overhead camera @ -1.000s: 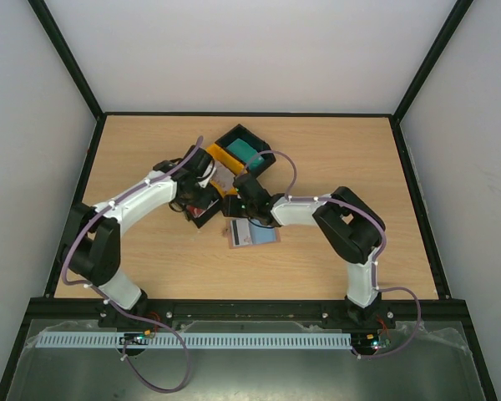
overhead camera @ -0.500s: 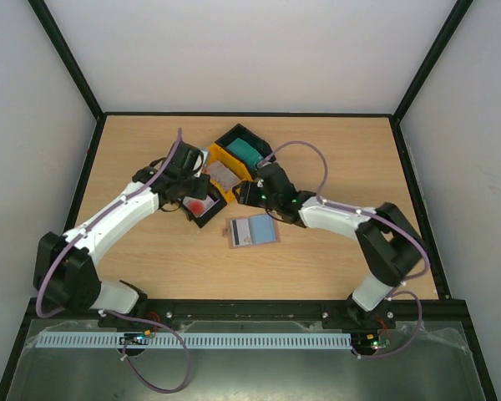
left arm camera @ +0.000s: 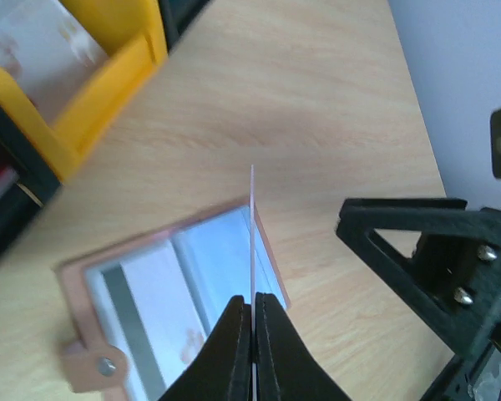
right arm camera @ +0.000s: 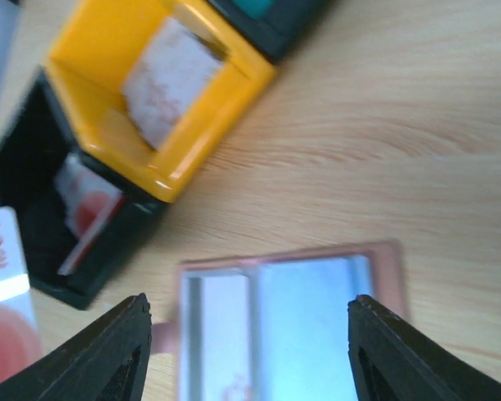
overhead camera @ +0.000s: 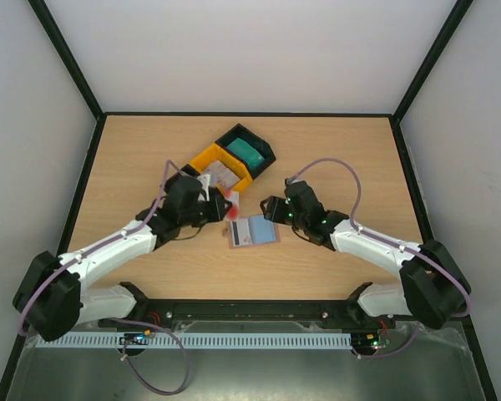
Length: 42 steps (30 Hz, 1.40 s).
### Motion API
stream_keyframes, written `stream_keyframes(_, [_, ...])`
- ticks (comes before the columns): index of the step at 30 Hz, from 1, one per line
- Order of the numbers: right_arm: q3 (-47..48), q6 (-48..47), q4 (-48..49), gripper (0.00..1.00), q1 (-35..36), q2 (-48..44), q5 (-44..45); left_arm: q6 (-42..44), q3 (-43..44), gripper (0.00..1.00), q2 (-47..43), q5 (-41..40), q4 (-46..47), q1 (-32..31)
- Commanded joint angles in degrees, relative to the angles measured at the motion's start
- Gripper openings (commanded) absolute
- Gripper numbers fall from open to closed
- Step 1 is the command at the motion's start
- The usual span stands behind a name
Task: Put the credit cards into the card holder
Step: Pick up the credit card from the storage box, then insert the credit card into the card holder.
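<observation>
The card holder [overhead camera: 252, 231] lies open on the table, pale blue pockets up; it also shows in the left wrist view [left arm camera: 175, 284] and the right wrist view [right arm camera: 317, 317]. My left gripper [overhead camera: 221, 209] [left arm camera: 253, 305] is shut on a red-and-white credit card [left arm camera: 252, 217], seen edge-on, held above the holder's pocket; that card shows at the left edge of the right wrist view [right arm camera: 0, 292]. My right gripper [overhead camera: 271, 209] [right arm camera: 249, 309] is open and empty, above the holder's far edge. Whitish cards [right arm camera: 163, 79] lie in the yellow tray, red-and-white ones [right arm camera: 88, 217] in a black tray, teal ones [overhead camera: 246, 150] in the far tray.
A yellow tray [overhead camera: 213, 163] [right arm camera: 225, 92] and a black tray [overhead camera: 263, 150] stand just behind the holder. Another black tray [right arm camera: 33, 167] is partly hidden under my left arm. Dark frame rails border the table.
Both arms have drawn back from the trays toward the holder. My left gripper came away from the black tray with a red-and-white card; my right gripper moved right of the holder.
</observation>
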Motion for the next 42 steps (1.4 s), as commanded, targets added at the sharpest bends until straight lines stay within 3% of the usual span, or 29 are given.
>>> stream_keyframes(1, [-1.8,-2.4,-9.7,0.63,0.0,-0.9,7.0,-11.2,-2.5,0.02,2.0,-8.1,7.7,-6.6])
stream_keyframes(6, [-3.8,-1.7,-10.8,0.63,2.3,0.5,9.9,-19.2,-10.3,0.02,4.1,-9.9,19.1,-7.8])
stream_keyframes(18, [-2.0,-6.6,-11.6,0.60,4.0,9.3,11.6,-27.5,-14.3,0.03,16.6,-7.7,34.4,-10.4])
stream_keyframes(33, [-3.0,-6.9,-7.8,0.59,4.0,10.9,7.5,-28.3,-15.4,0.02,22.1,-11.0,37.9,-11.7])
stream_keyframes(42, [-3.7,-6.3,-8.1,0.49,4.0,14.0,5.0,-27.0,-14.0,0.02,24.1,-11.4,36.9,-12.5])
